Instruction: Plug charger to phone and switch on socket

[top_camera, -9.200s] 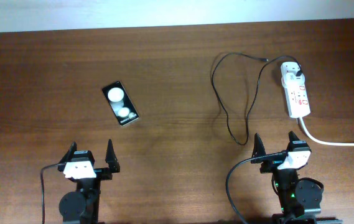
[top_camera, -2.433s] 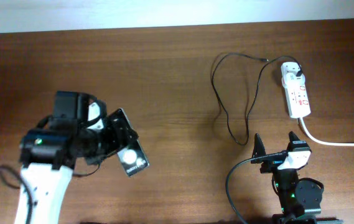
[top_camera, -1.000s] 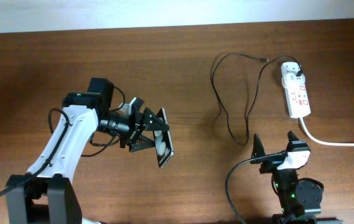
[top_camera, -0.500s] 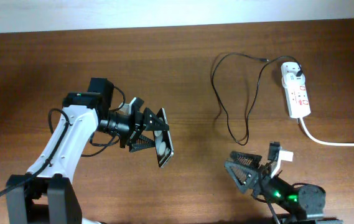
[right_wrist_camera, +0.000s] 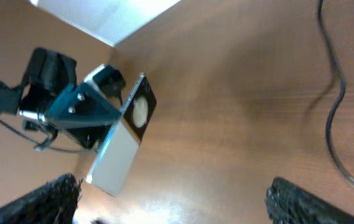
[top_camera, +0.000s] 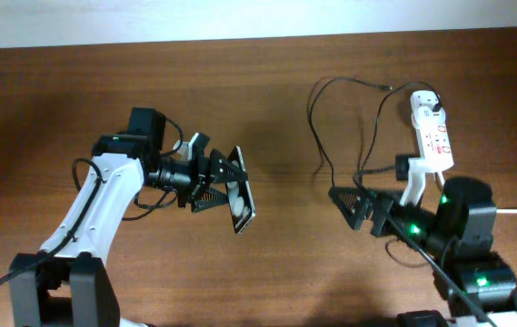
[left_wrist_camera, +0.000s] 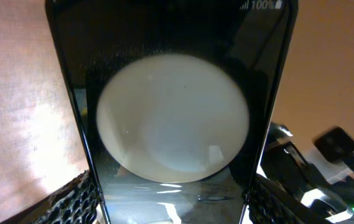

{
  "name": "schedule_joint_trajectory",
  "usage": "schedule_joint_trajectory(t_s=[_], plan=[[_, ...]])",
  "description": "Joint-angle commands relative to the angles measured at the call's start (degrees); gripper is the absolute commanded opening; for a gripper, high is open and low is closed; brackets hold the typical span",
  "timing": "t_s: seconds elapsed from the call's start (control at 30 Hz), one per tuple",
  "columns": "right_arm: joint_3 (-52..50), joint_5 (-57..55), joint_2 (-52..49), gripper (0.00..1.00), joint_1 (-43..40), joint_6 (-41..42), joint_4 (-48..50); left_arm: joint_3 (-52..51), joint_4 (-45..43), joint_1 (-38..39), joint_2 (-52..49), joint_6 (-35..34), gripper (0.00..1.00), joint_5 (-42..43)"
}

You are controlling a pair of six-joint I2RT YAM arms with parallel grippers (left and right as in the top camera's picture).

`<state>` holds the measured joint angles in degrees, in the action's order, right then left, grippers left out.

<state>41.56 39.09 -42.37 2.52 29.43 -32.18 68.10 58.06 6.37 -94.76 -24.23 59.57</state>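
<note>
My left gripper is shut on the phone, holding it above the table, tilted on its edge with the glossy face to the left. In the left wrist view the phone fills the frame between my fingers. The charger cable loops across the table's right half to a white adapter in the socket. My right gripper is open and empty over the cable's lowest loop. The right wrist view shows its fingers apart, the phone at left and the cable at right.
The socket's thick white cord runs off the right edge behind my right arm. The white wall edge bounds the back of the brown table. The left arm's body stands over the left middle.
My right arm has lifted from its rest at the front edge and swung up and back over the cable loop. My left arm keeps the phone raised, nearly still.
</note>
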Motion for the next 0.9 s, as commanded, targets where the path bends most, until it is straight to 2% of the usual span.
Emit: schedule_joint_trajectory(t_s=[0.0, 0.07, 0.23, 0.3, 0.37, 0.43, 0.5, 0.53, 0.57, 0.63, 0.7, 0.87], plan=[[9.2, -8.7, -3.1, 0.99, 6.9, -4.7, -4.0, 0.1, -3.0, 0.0, 0.0, -6.3, 0.54, 2.2], [10.0, -12.7, -3.1, 0.99, 12.7, 0.7, -4.2, 0.1, -3.6, 0.0, 0.0, -10.2, 0.54, 2.2], [10.0, -41.4, -6.0, 0.99, 38.9, 12.7, -3.9, 0.1, -6.3, 0.0, 0.0, -20.4, 0.54, 2.2], [10.0, -45.9, -8.8, 0.99, 43.9, 14.9, -2.3, 0.1, -7.7, 0.0, 0.0, -21.7, 0.54, 2.2], [10.0, -47.7, -14.2, 0.99, 48.8, 14.8, 3.6, 0.1, -8.1, 0.0, 0.0, -22.3, 0.54, 2.2], [10.0, -52.6, -19.9, 0.99, 50.8, 17.6, 7.5, 0.1, -8.1, 0.0, 0.0, -22.5, 0.54, 2.3], [10.0, -52.7, -24.1, 0.97, 50.8, 19.3, 10.8, 0.1, -8.1, 0.0, 0.0, -22.5, 0.54, 2.4], [10.0, -52.7, -25.5, 0.93, 50.8, 19.3, 13.1, 0.1, -8.1, 0.0, 0.0, -22.5, 0.54, 2.4], [10.0, -52.6, -26.9, 0.84, 50.8, 19.3, 15.6, 0.1, -8.1, 0.0, 0.0, -22.5, 0.54, 2.4], [10.0, -52.7, -29.0, 0.76, 50.8, 19.3, 18.2, 0.1, -8.1, 0.0, 0.0, -22.5, 0.54, 2.4], [10.0, -52.4, -32.2, 0.54, 50.8, 19.3, 21.1, 0.1, -8.1, 0.0, 0.0, -22.5, 0.54, 2.4], [10.0, -51.6, -33.4, 0.31, 50.8, 19.3, 22.8, 0.1, -8.1, 0.0, 0.0, -22.4, 0.54, 2.4]])
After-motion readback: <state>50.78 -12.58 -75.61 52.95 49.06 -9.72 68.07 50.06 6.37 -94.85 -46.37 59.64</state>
